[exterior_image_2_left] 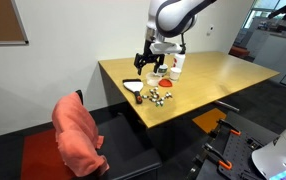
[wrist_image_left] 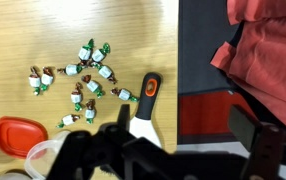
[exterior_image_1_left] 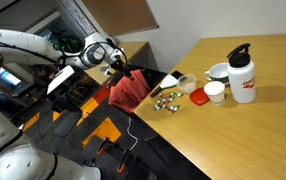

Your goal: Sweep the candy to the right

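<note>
The candy [wrist_image_left: 83, 75] is a loose cluster of several tiny silvery-white and green wrapped sweets on the wooden table. It shows in both exterior views [exterior_image_1_left: 165, 101] [exterior_image_2_left: 157, 97]. A scraper [wrist_image_left: 143, 105] with an orange-and-black handle and a white blade lies beside the cluster, near the table's edge. My gripper [wrist_image_left: 183, 125] hovers above the table edge, open and empty. Its one finger is over the scraper's blade and the other is beyond the edge. It also shows in both exterior views [exterior_image_1_left: 118, 62] [exterior_image_2_left: 153, 62].
A flat red lid [wrist_image_left: 18, 133] and small white cups [exterior_image_1_left: 215, 92] lie beyond the candy. A white bottle with a red label [exterior_image_1_left: 243, 75] stands further along. A red cloth [wrist_image_left: 268, 50] hangs over a chair next to the table edge [wrist_image_left: 178, 60].
</note>
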You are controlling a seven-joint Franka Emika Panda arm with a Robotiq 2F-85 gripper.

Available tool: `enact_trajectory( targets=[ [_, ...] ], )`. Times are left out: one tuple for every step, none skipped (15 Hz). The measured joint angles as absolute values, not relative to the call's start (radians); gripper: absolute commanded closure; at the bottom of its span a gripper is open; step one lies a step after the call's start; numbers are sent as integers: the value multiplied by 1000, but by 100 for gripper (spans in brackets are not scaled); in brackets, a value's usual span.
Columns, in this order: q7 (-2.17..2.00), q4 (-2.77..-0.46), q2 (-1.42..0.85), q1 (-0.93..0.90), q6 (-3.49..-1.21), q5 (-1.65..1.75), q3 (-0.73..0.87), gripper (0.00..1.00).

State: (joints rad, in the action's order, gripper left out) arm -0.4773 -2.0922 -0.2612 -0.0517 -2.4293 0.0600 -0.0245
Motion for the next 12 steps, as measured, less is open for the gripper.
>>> enact_trajectory(
  targets=[
    [-477,-2071,-291,-51,-2436,47,-16,0],
    [-476,-2047,-325,-50,-2447,34,-7,0],
    [-475,-2024,-363,-50,-2463,19,1,0],
    [-474,-2001,-401,-48,-2482,7,8,0],
    [-474,-1980,-440,-48,-2509,5,18,0],
    [-474,-1962,-479,-48,-2544,1,28,0],
    [-473,-1946,-517,-48,-2580,-2,37,0],
    [-473,-1931,-552,-48,-2612,-2,47,0],
    [-473,-1915,-587,-48,-2638,-3,55,0],
    [-473,-1898,-617,-49,-2655,-5,61,0],
    [-473,-1881,-646,-49,-2666,-9,65,0],
    [-473,-1863,-670,-50,-2669,-17,67,0]
  ],
)
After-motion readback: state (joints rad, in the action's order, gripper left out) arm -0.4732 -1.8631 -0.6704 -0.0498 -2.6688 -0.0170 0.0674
